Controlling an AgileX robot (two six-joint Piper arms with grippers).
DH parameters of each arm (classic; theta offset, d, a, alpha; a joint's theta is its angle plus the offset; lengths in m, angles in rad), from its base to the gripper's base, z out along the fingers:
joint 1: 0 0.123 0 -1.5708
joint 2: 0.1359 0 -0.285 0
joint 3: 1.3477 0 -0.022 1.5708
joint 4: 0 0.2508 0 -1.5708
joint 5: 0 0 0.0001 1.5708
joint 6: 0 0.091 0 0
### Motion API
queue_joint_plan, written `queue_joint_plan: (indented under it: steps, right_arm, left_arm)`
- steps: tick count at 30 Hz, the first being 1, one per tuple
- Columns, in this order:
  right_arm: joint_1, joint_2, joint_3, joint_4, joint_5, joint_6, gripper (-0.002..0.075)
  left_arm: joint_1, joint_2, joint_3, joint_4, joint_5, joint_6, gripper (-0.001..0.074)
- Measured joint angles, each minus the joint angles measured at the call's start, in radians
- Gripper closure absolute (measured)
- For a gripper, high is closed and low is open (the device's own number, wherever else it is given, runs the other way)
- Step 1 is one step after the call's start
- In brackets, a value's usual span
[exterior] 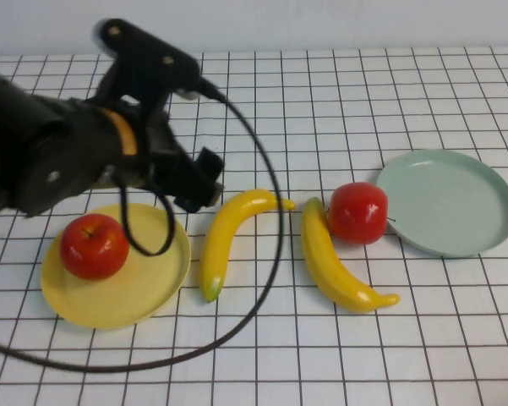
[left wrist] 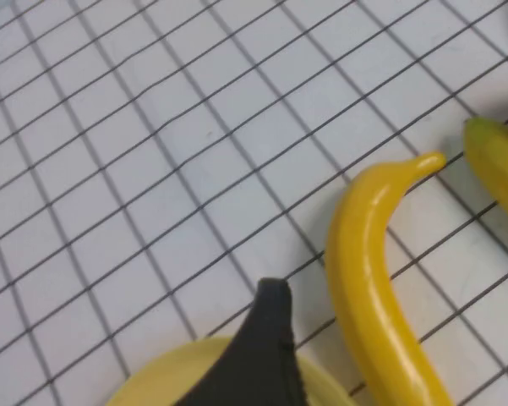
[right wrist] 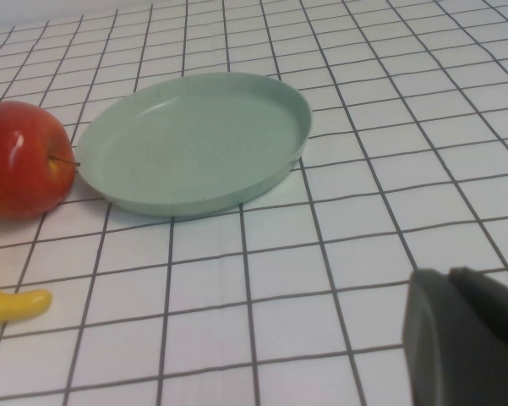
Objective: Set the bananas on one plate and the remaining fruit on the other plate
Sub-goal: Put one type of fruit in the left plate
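High view shows the left gripper hanging over the right edge of the yellow plate, jaws spread wide with nothing in them. One apple already sits on that plate. The nearer banana lies just to the gripper's right, long axis running from its green tip near the robot up and away to its stem, so I'd guess the jaws need to straddle it crosswise. Second banana and the other apple sit further right, the apple touching the green-blue plate. The right gripper is parked near that plate, closed and empty.
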Motion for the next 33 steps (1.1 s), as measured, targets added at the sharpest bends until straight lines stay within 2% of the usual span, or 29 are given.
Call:
queue_joint_plan:
  steps: [6, 14, 18, 33]
  right_arm:
    - [0.0, 0.0, 0.0, 0.0, 0.0, 0.0, 0.0741]
    - [0.0, 0.0, 0.0, 0.0, 0.0, 0.0, 0.0741]
    - [0.0, 0.0, 0.0, 0.0, 0.0, 0.0, 0.0742]
    - [0.0, 0.0, 0.0, 0.0, 0.0, 0.0, 0.0741]
  left_arm:
    - [-0.084, 0.248, -0.225, -0.094, 0.034, 0.103, 0.0066]
    - [-0.094, 0.574, -0.513, -0.412, 0.114, 0.273, 0.0066]
    - [-0.104, 0.671, -0.626, -0.469, 0.126, 0.288, 0.0066]
    - [-0.126, 0.751, -0.678, -0.552, 0.105, 0.315, 0.0066]
